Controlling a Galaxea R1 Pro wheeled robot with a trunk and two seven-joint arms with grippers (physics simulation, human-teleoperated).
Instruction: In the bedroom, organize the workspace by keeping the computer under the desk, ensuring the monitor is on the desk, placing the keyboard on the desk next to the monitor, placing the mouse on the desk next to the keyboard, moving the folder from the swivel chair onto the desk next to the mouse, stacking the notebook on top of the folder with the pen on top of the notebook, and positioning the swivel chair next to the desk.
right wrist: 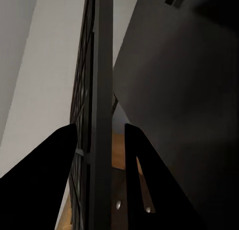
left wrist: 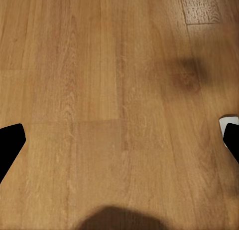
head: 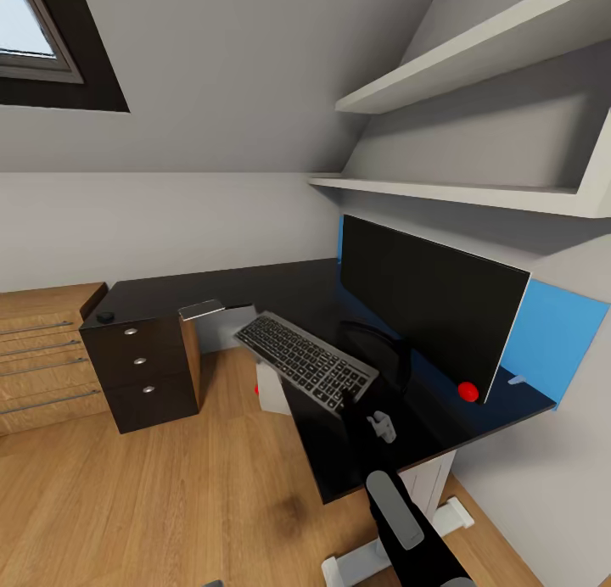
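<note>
The keyboard (head: pixel 305 360) hangs tilted above the desk (head: pixel 255 286), just in front of the monitor (head: pixel 428 303). The right pincer (right wrist: pixel 99 155) is clamped on the keyboard's edge, 1 finger on each face. The left pincer's fingertips (left wrist: pixel 10 142) stand wide apart over the wooden floor (left wrist: pixel 119 90). A drawer unit (head: pixel 140 371) stands under the desk's far end.

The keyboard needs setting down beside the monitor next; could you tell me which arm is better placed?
The right: its hand already grips the keyboard above the desk, near the monitor. The left hand is open, facing the floor.
</note>
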